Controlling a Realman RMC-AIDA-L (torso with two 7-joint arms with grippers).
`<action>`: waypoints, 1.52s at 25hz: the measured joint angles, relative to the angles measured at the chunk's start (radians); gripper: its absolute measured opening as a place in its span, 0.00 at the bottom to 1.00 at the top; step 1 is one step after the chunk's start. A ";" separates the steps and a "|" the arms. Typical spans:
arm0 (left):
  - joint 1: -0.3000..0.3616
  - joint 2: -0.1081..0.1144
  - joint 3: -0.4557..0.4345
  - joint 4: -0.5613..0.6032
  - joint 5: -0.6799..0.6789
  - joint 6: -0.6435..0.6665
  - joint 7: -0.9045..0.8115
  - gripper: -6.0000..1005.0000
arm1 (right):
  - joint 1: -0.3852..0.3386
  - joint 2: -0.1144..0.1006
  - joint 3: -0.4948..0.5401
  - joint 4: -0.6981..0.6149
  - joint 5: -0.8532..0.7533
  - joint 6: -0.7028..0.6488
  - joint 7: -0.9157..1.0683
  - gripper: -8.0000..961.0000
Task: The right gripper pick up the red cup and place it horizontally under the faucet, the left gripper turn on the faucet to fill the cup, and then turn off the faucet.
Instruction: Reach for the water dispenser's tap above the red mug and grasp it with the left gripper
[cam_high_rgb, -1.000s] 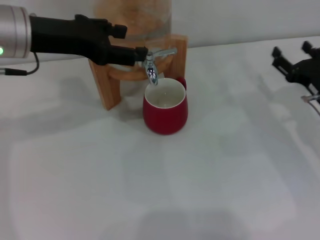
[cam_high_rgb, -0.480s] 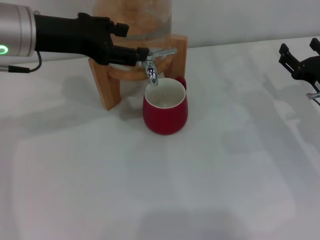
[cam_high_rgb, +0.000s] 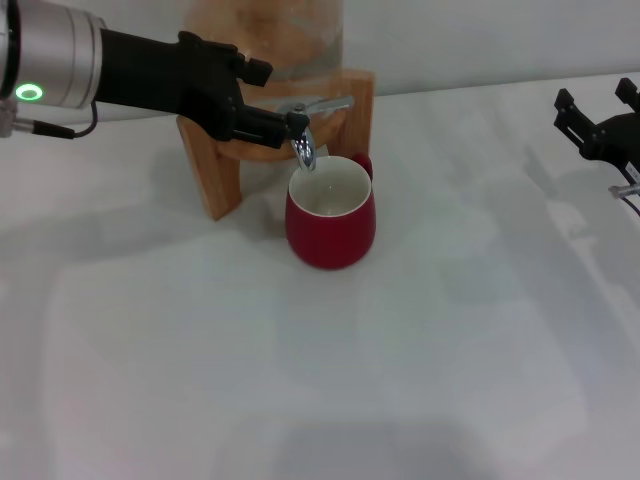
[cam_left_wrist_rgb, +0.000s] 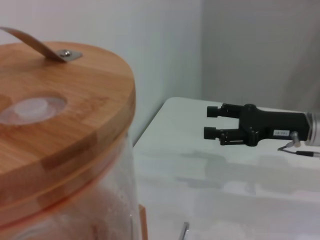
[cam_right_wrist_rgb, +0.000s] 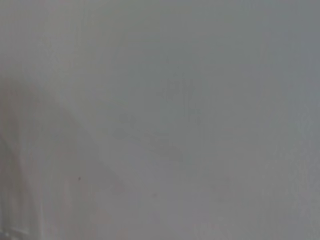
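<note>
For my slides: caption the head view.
Left gripper at the faucet above the red cup; right gripper parked aside.

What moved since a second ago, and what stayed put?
The left tool pushed farther along to the faucet, its tips now right at the tap. The right tool stayed about where it was, off to the right. The red cup stayed under the spout.

Cup (cam_high_rgb: 331, 222) on table (cam_high_rgb: 300, 380) under faucet (cam_high_rgb: 305, 140); dispenser (cam_high_rgb: 265, 40) behind (in stand (cam_high_rgb: 215, 165)).
</note>
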 joint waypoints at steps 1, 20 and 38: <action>-0.004 0.000 0.002 -0.006 0.003 -0.007 0.005 0.83 | 0.000 0.000 0.000 0.000 0.000 0.000 0.001 0.86; -0.060 -0.016 0.007 -0.093 0.007 -0.111 0.108 0.83 | 0.009 0.002 0.000 -0.001 0.000 0.003 0.005 0.86; -0.073 -0.030 0.075 -0.119 -0.008 -0.186 0.136 0.82 | 0.009 0.003 0.000 -0.001 0.000 -0.005 0.005 0.86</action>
